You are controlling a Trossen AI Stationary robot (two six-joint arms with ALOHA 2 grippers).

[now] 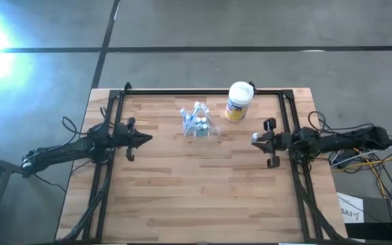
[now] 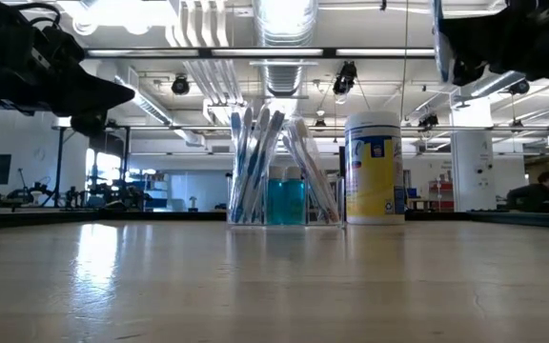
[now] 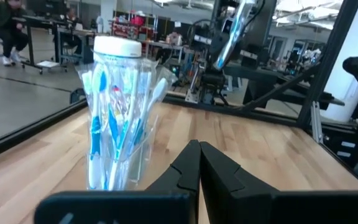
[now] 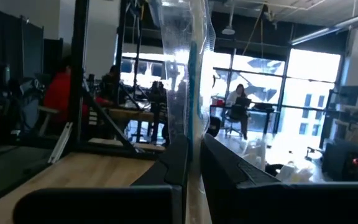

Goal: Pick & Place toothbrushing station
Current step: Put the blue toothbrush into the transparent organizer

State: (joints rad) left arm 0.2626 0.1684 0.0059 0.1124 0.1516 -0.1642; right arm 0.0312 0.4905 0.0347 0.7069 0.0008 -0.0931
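I see the toothbrushing station (image 1: 198, 123) standing upright on the table (image 1: 182, 197), toward twelve o'clock from the table's middle as the overhead camera looks down; it is a clear holder with blue and white toothbrushes (image 3: 107, 118) fanned out of it and a teal block low inside. Just beside it, at about two o'clock from it, stands the white-lidded canister (image 1: 238, 101) with its yellow label, close but apart from the holder. My left gripper (image 1: 144, 138) sits at nine o'clock from the station, fingers pressed together and holding nothing, tips aimed toward it. My right gripper (image 1: 254, 139) sits at about three o'clock from it, jaws nearly together with only a thin slit between them, holding a thin item in clear plastic. The surface is pale wood in narrow butcher-block strips, bare in its nearer half, ringed by a black metal frame (image 1: 203, 92). Beyond the table I see grey concrete floor, ceiling ducts and strip lights, big bright windows, and people seated at distant desks (image 4: 236, 109).
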